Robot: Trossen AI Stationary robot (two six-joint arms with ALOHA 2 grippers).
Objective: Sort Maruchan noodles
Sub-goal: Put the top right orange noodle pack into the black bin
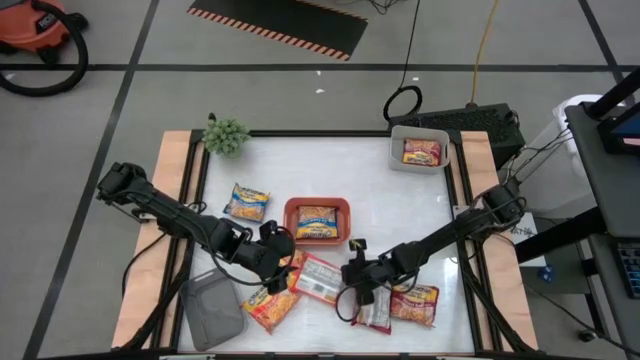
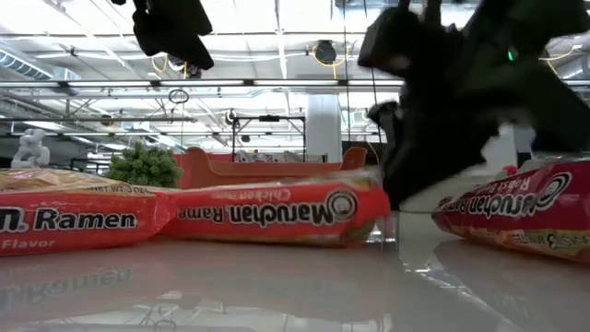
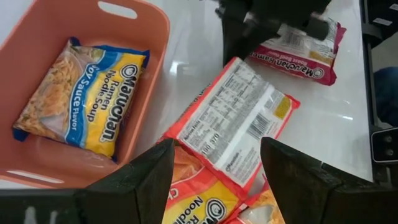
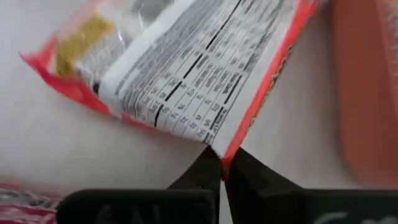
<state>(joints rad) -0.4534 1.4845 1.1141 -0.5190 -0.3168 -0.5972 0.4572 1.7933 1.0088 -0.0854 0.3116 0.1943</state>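
Note:
A Maruchan noodle packet lying white back up (image 1: 318,280) sits at the table's near middle. My right gripper (image 4: 221,163) is shut on one of its corners. My left gripper (image 3: 214,171) hovers open just left of it, above orange-yellow packets (image 1: 272,305), touching nothing. Two red-pink packets (image 1: 412,303) lie at the near right. A blue-yellow packet (image 1: 246,203) lies loose on the table. Another lies in the red tray (image 1: 288,212), and a red packet lies in the pale tray (image 1: 396,158). My right gripper pinches the white-backed packet's corner (image 4: 217,148) between its two fingertips, on the red sealed edge, at the packet's end toward the table's right. The fingers slant down at it from the right. The packet lies on the table, back up.
A grey tray (image 1: 212,310) stands at the near left corner and a small green plant (image 1: 226,136) at the far left corner. Bare table lies between the red tray and the pale tray.

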